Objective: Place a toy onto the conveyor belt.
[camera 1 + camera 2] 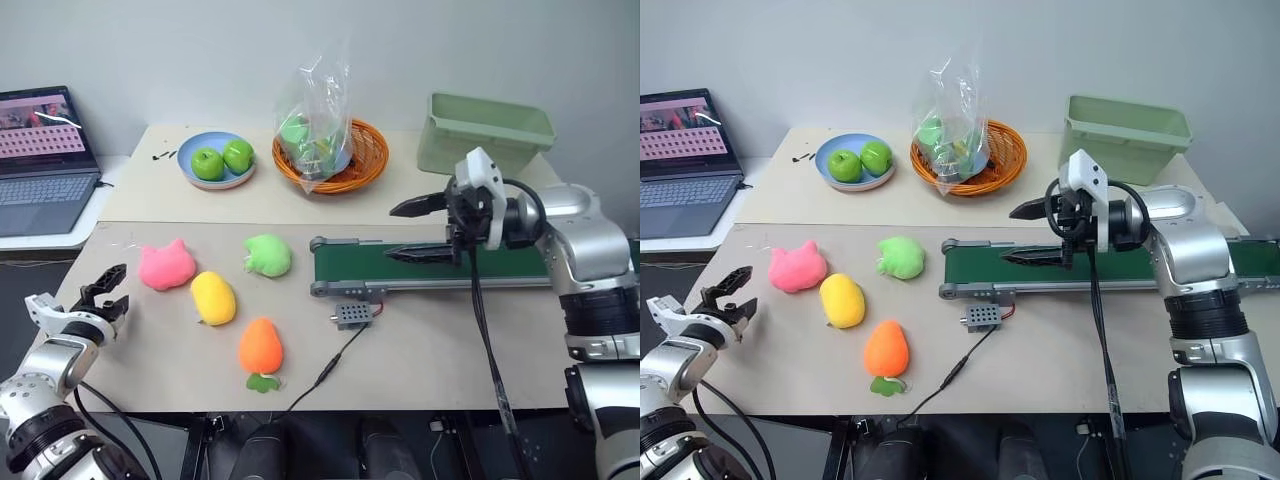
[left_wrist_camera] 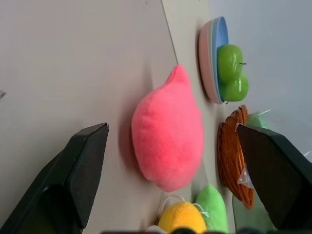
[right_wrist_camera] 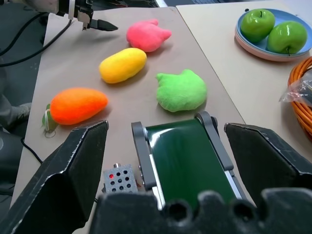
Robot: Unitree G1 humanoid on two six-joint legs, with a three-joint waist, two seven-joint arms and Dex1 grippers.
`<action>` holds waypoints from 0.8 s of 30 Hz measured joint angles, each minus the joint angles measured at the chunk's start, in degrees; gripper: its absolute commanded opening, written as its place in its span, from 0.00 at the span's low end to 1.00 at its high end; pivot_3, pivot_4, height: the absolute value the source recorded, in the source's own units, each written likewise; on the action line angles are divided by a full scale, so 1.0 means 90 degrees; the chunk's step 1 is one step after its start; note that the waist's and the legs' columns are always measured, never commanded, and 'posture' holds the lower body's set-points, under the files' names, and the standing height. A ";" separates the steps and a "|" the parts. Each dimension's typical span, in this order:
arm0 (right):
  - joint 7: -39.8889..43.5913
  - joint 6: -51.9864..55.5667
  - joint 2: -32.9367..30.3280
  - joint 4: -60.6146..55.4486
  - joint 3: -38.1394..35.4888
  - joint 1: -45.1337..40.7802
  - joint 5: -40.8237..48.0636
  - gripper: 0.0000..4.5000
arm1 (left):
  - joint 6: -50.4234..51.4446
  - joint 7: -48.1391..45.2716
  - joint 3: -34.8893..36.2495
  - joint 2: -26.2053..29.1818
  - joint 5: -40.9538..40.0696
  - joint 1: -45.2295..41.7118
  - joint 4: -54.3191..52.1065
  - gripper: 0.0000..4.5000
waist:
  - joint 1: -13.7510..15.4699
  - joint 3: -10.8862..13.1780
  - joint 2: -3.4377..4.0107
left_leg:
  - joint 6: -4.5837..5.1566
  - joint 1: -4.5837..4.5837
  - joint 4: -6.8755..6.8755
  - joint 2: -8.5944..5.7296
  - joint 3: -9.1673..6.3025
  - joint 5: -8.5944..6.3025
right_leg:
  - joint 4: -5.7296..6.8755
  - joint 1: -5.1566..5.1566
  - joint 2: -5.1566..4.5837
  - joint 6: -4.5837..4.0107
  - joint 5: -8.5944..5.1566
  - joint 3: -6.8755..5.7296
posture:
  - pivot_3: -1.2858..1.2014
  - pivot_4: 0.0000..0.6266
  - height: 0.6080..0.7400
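**Mia:** Orange plush (image 1: 260,346) is the closest thing on the table (image 1: 440,350). It looks like a carrot, with a bit of green at its near end. What is by it?

**Ben:** A yellow plush (image 1: 213,297) sits just past it, to the left. Then comes the pink toy (image 1: 166,265), farther and more to the left. It lies flat on the table, and nothing is touching it.

**Mia:** And the green plush (image 1: 268,255)?

**Ben:** That one is to the right of the pink toy, near the left end of the conveyor belt (image 1: 400,266). A small grey box (image 1: 352,316) with a wire lies on the near side of the belt.

**Mia:** Where is the left pincer (image 1: 108,287)?

**Ben:** It is at the left edge of the table, a bit apart from the pink toy and pointing at it. Its two black fingers are spread wide and it holds nothing.

**Mia:** And the right pincer (image 1: 410,232)?

**Ben:** It hangs over the belt, pointing left. Its fingers are wide apart too, and it is empty.

**Mia:** What is at the far side?

**Ben:** A blue plate (image 1: 195,158) with two green apples (image 1: 222,160), an orange basket (image 1: 372,150) with a plastic bag (image 1: 318,110) in it, and a pale green bin (image 1: 480,130). A laptop (image 1: 42,160) is far left.
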 measured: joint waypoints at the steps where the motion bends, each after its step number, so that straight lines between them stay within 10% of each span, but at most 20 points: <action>1: 0.0000 0.0000 -0.0003 -0.0002 0.0000 -0.0001 0.0000 1.00 | 0.0010 -0.0061 -0.0056 0.0002 0.0032 -0.0027 0.0075 0.99 | -0.0001 0.0000 0.0000 | 0.0000 0.0001 0.0000 0.0000 0.0000 0.0000 | 0.0000 0.0000 0.0000 0.0000 0.0000 0.0000 | 0.52 0.24 1.00; 12: -0.0004 0.0041 -0.0250 -0.0094 -0.0019 -0.0053 -0.0004 1.00 | -0.0281 -0.0768 -0.0376 0.0194 0.0461 -0.0658 0.1284 0.99 | -0.0005 0.0000 0.0000 | 0.0000 0.0001 -0.0002 0.0000 0.0002 0.0000 | 0.0000 0.0000 0.0000 0.0000 0.0000 0.0000 | 0.52 0.24 1.00; 22: -0.0004 0.0137 -0.0367 -0.0195 -0.0021 -0.0053 -0.0002 1.00 | -0.0678 -0.1259 -0.0598 0.0241 0.0942 -0.1095 0.2094 0.20 | -0.0003 0.0000 0.0000 | 0.0000 -0.0001 -0.0002 0.0000 0.0002 0.0000 | -0.0001 -0.0002 0.0000 0.0000 0.0000 -0.0001 | 0.52 0.24 1.00; 24: -0.0004 0.0147 -0.0368 -0.0199 -0.0021 -0.0053 -0.0002 1.00 | -0.0685 -0.1344 -0.0593 0.0240 0.0941 -0.1114 0.2091 0.20 | -0.0003 0.0000 0.0000 | 0.0000 -0.0001 -0.0002 0.0000 0.0002 0.0000 | -0.0001 -0.0002 -0.0001 0.0000 0.0000 0.0000 | 0.52 0.24 1.00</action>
